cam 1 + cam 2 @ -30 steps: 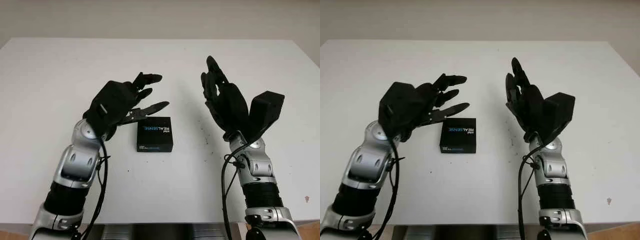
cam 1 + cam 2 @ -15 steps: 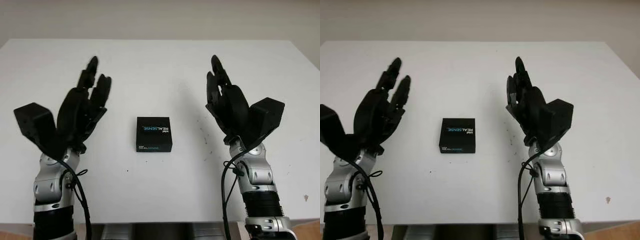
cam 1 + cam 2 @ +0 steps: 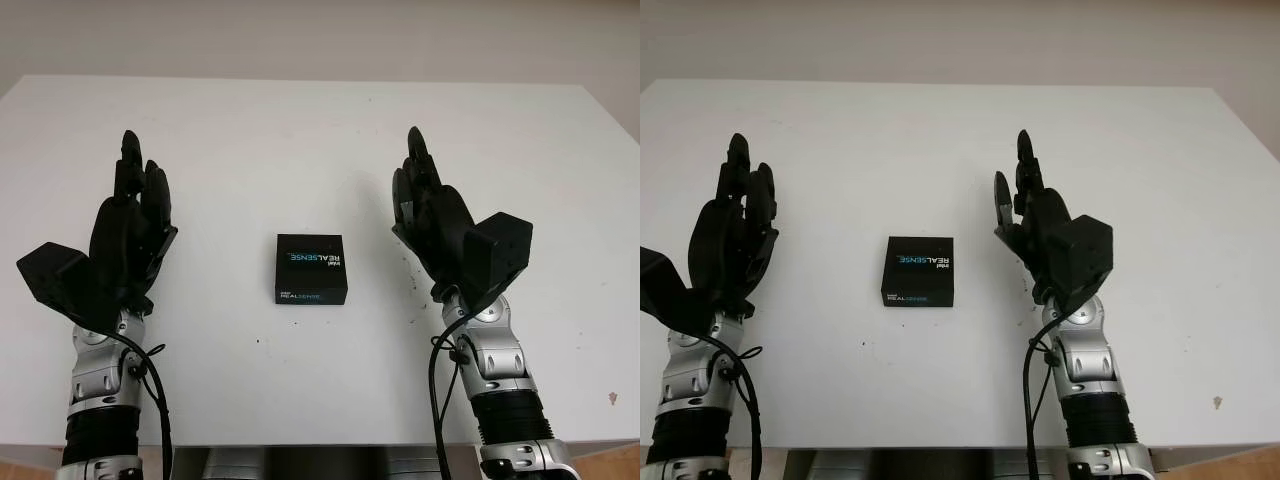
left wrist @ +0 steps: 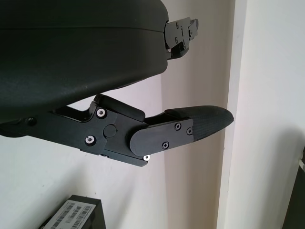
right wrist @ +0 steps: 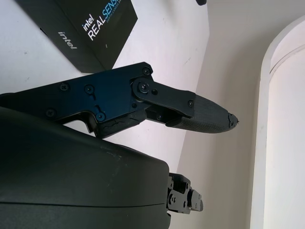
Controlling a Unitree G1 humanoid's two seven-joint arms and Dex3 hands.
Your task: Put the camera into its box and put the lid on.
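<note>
The black three-fingered left hand (image 3: 125, 235) is hovering open and empty above the left part of the flat white table (image 3: 300, 130), holding nothing; between the two hands, well apart from each, the small square black cardboard box (image 3: 311, 268) printed "REALSENSE" is lying flat with its lid on. To its right, the black three-fingered right hand (image 3: 435, 215) is hovering open too, gripping nothing.

- left hand (image 3: 125, 240) and right hand (image 3: 445, 230): chunky matte black shells, three fingers each
- forearms are silver metal with black ribbed cuffs
- thin black cables loop off both wrists
- small silver screws dot the finger joints
</note>
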